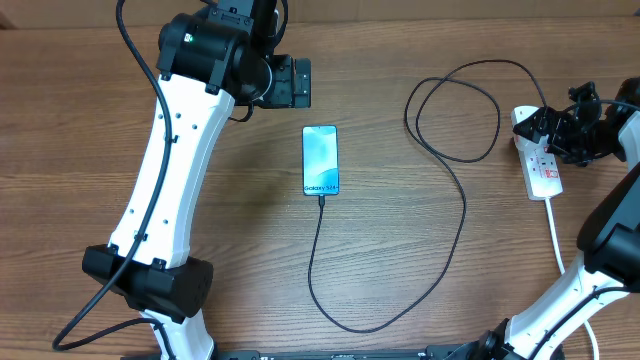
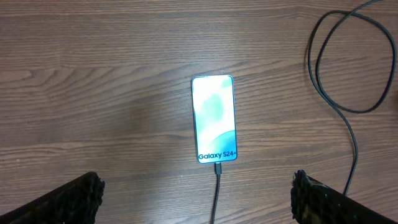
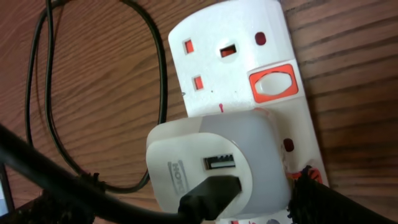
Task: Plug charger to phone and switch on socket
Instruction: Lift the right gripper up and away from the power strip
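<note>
The phone lies flat mid-table, its screen lit and reading "Galaxy S24+". The charger's connector tip sits in the phone's bottom port. Its black cable loops right and back to the socket, a white strip at the right edge. There the black plug is in a white adapter on the socket, next to a red-framed switch. My right gripper is open and straddles the adapter. My left gripper hangs open above the table near the phone.
The socket's thick white cord runs toward the front by the right arm's base. The left arm spans the table's left side. Loops of black cable lie between phone and socket.
</note>
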Robot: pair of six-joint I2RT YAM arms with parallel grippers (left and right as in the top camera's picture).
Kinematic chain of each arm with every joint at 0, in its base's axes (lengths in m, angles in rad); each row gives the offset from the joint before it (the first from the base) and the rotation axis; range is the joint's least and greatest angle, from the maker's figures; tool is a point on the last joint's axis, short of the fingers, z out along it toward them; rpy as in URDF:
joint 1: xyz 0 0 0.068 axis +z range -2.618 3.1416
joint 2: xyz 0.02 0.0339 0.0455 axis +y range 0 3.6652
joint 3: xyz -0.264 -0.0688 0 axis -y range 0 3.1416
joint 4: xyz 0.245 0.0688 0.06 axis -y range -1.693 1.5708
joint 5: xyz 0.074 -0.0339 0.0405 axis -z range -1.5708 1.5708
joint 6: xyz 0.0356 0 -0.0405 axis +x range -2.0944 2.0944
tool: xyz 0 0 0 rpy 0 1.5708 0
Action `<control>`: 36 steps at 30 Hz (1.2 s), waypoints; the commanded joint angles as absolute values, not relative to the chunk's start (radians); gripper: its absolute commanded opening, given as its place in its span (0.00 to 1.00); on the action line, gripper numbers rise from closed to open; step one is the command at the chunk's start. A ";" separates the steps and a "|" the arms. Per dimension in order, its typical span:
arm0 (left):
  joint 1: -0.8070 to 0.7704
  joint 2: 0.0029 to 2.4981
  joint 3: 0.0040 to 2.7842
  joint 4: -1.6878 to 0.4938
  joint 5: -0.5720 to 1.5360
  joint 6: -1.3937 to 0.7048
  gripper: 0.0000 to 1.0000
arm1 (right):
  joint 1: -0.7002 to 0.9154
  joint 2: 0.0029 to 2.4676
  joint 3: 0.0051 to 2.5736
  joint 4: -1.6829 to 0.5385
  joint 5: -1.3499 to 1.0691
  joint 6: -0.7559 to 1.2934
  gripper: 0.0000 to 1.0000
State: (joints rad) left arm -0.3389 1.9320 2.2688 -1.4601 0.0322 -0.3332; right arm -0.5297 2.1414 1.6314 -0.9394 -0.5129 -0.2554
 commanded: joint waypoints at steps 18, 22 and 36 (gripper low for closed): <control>-0.334 1.937 2.269 -1.462 0.022 -0.317 1.00 | -0.522 2.156 1.571 -0.953 -0.604 -0.236 1.00; -0.334 1.937 2.269 -1.462 0.022 -0.318 1.00 | -0.522 2.156 1.570 -0.957 -0.604 -0.236 1.00; -0.334 1.937 2.269 -1.462 0.022 -0.317 1.00 | -0.526 2.156 1.571 -0.950 -0.552 -0.212 1.00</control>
